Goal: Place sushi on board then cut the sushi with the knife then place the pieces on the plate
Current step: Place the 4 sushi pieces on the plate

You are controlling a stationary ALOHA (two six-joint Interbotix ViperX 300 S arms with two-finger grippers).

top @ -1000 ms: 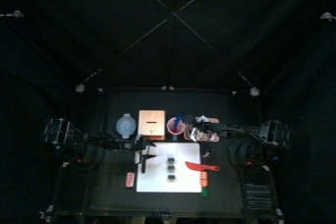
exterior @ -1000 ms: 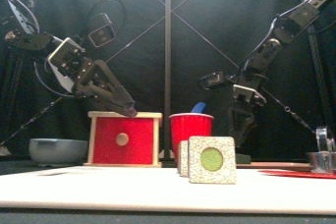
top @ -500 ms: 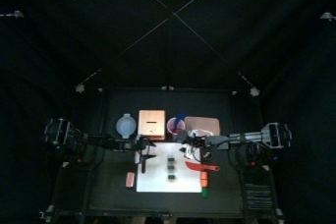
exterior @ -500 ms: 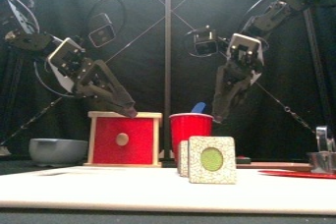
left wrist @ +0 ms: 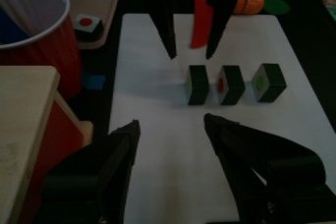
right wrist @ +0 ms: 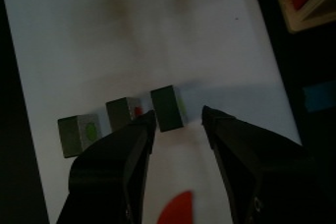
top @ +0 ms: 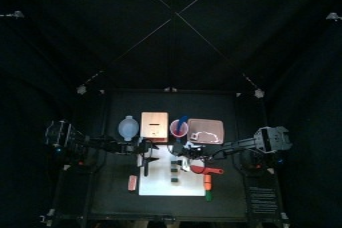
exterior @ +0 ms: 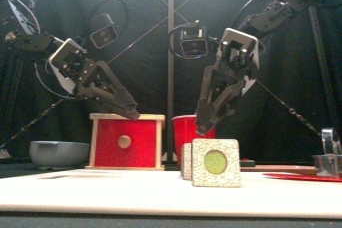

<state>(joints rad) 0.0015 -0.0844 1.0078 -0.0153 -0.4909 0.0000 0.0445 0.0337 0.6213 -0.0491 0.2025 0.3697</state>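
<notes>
While over sushi (left wrist: 234, 83), right arm (exterior: 233, 58) (jaws apart).

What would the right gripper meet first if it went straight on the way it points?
The right gripper would likely meet the end sushi piece on the white board, just ahead of its open jaws.

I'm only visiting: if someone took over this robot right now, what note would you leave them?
Left gripper: open, holding nothing, over the white cutting board.
Right gripper: open, just above the end piece of three dark green toy sushi pieces standing apart on the board.
Red toy knife lies on the board; flat pink tray sits behind it.
Done: sushi placed and cut.
Left: move all three pieces to the tray.
</notes>
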